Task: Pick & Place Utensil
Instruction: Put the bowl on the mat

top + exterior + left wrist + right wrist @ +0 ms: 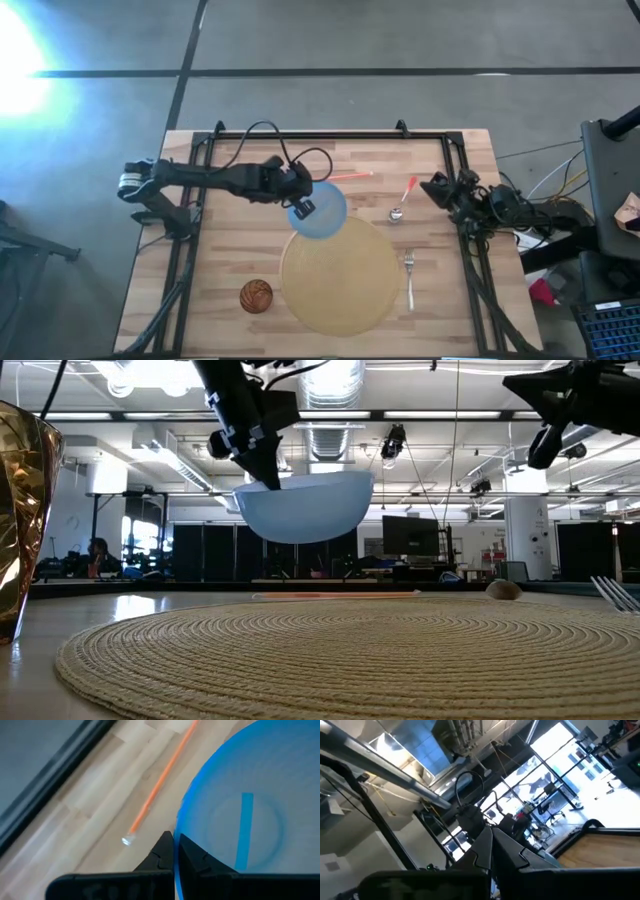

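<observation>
A light blue bowl [320, 210] hangs in the air over the far edge of the round woven placemat [340, 275], with my left gripper [303, 207] shut on its rim. The low view shows the bowl [305, 510] well clear of the mat [340, 650]. An orange-handled utensil [350, 175] lies flat on the wood beyond the bowl. A red-handled spoon [402, 200] and a fork [409, 278] lie right of the mat. My right gripper [492, 845] is shut on nothing at the table's right edge, pointing up into the room. My left gripper pinches the bowl's rim [179, 822] on the bowl's left side, one finger [195, 855] inside the bowl and one finger [161, 851] outside. The fingers slant down from the table's left. The bowl hangs lifted clear, roughly upright with its opening up.
A brown round object [256, 296] stands near the table's front left, beside the mat; it shows as a copper-coloured cup [25, 520] in the low view. Black rails [300, 135] frame the table's far, left and right sides. Cables trail off the right edge.
</observation>
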`<state>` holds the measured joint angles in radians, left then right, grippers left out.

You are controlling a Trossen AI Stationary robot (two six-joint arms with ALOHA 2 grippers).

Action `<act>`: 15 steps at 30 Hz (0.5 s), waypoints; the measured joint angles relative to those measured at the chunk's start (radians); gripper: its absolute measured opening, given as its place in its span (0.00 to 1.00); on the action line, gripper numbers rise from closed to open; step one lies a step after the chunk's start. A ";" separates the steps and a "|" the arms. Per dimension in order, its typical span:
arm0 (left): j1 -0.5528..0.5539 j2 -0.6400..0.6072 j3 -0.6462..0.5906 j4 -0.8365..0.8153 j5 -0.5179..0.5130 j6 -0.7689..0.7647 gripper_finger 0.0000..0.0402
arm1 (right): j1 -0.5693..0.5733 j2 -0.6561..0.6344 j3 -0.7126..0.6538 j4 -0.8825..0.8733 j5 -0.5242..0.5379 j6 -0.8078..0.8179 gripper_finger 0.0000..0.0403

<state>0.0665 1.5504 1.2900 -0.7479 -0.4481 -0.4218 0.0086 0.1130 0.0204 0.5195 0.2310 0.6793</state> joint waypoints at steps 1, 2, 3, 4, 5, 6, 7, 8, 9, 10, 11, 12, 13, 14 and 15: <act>0.003 0.000 0.000 0.000 -0.013 0.002 0.00 | 0.000 0.020 0.002 0.008 0.000 -0.003 0.02; 0.004 0.000 0.000 0.000 -0.024 0.002 0.00 | 0.000 0.041 0.010 0.008 0.000 -0.007 0.02; 0.006 0.000 0.001 0.000 -0.033 0.003 0.00 | 0.000 0.066 0.022 0.008 0.000 -0.016 0.02; 0.006 0.000 0.002 0.000 -0.043 0.005 0.00 | 0.000 0.091 0.037 0.008 0.000 -0.030 0.02; 0.006 0.000 0.003 0.001 -0.054 0.010 0.00 | 0.000 0.119 0.056 0.008 -0.003 -0.051 0.02; 0.005 -0.001 0.003 0.005 -0.061 0.015 0.00 | 0.000 0.150 0.078 0.008 -0.008 -0.069 0.02; 0.005 -0.001 0.003 0.012 -0.066 0.021 0.00 | 0.000 0.184 0.105 0.009 -0.021 -0.087 0.02; 0.005 -0.001 0.003 0.020 -0.072 0.026 0.00 | 0.000 0.219 0.133 0.007 -0.038 -0.108 0.02; 0.004 -0.001 0.002 0.025 -0.077 0.027 0.00 | 0.000 0.257 0.166 -0.001 -0.061 -0.129 0.02; 0.004 -0.001 0.002 0.027 -0.077 0.029 0.00 | 0.000 0.294 0.203 -0.020 -0.086 -0.152 0.02; 0.004 -0.001 0.002 0.031 -0.078 0.035 0.00 | 0.000 0.327 0.241 -0.058 -0.111 -0.180 0.02; 0.004 -0.001 0.002 0.040 -0.079 0.040 0.00 | 0.000 0.359 0.284 -0.111 -0.128 -0.212 0.02; 0.004 -0.001 0.002 0.048 -0.085 0.047 0.00 | 0.000 0.388 0.332 -0.175 -0.135 -0.241 0.02; 0.004 -0.001 0.002 0.050 -0.093 0.052 0.00 | 0.000 0.413 0.380 -0.253 -0.136 -0.268 0.02; 0.004 -0.001 0.001 0.050 -0.103 0.053 0.00 | 0.000 0.439 0.429 -0.341 -0.135 -0.293 0.02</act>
<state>0.0704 1.5497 1.2912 -0.6983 -0.5509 -0.3687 0.0089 0.5522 0.4492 0.1783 0.0960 0.3863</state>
